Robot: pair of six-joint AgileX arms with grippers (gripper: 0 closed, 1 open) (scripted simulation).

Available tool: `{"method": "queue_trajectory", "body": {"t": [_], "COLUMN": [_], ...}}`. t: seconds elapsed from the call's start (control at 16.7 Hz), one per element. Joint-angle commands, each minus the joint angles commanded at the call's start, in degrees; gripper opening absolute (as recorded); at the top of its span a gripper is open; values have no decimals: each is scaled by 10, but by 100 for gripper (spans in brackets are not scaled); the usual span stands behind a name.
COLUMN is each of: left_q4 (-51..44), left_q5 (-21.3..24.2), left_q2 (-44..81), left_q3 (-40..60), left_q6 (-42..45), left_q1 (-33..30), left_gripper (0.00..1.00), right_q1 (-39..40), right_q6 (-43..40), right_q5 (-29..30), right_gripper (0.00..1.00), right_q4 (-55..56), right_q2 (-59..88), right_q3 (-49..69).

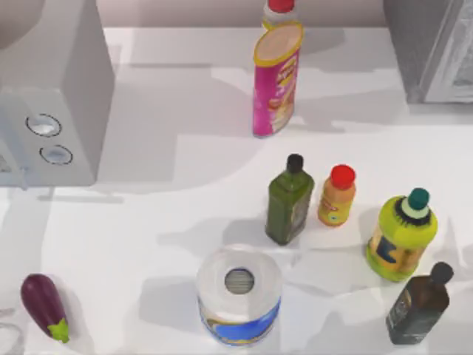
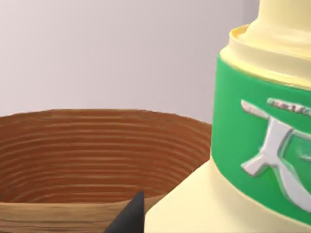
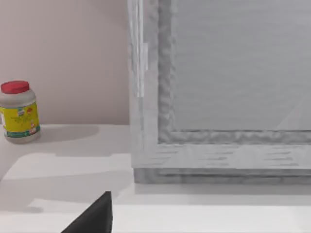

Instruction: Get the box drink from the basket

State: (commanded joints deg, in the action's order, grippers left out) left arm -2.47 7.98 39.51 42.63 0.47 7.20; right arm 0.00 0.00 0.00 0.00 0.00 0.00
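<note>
- white, smooth bench runs under a pale pinkish wall, carrying a boxy grey appliance with two round knobs at the left and a grey cabinet at the far right corner.
- from the top view: a tall pink cylinder of crisps stands at the back, with a red-lidded jar just behind it.
- nearer the front sit a dark green square-shouldered bottle, a small orange bottle with a red cap just beside it, a round yellow-green bottle with a teal cap, and a dark flat bottle at the right.
- a blue-wrapped paper roll stands on end at the front, and a glossy purple eggplant lies at the front left.
- the left wrist view brings up a wooden basket, oval, with fine ribbed grain inside.
- the box drink, pale yellow with a green band and a whitish mark, looms very close and covers part of the basket's rim; whether it rests inside cannot be told.
- a dark pointed tip of the left gripper sits just beside the carton; whether it is spread or pinching cannot be told.
- the right wrist view faces the cabinet's framed grey panel and the jar's yellow label, with a dark tip of the right gripper low in front; its state cannot be told either.
</note>
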Motion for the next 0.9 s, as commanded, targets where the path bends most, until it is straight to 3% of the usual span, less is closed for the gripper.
{"method": "queue_trajectory", "body": {"t": [0.48, 0.9], "left_q4": [20, 25], "left_q5": [-65, -80], "left_q2": [-331, -395], "left_q3": [-358, -426], "left_q6": [-4, -5], "left_q1": [-59, -72], "left_gripper": [0, 0], "right_q1": [0, 0], "right_q6": [0, 0], "right_q5": [0, 0], "right_gripper": [100, 100], "right_q4": [0, 0], "right_q2": [0, 0], "right_q3": [0, 0]}}
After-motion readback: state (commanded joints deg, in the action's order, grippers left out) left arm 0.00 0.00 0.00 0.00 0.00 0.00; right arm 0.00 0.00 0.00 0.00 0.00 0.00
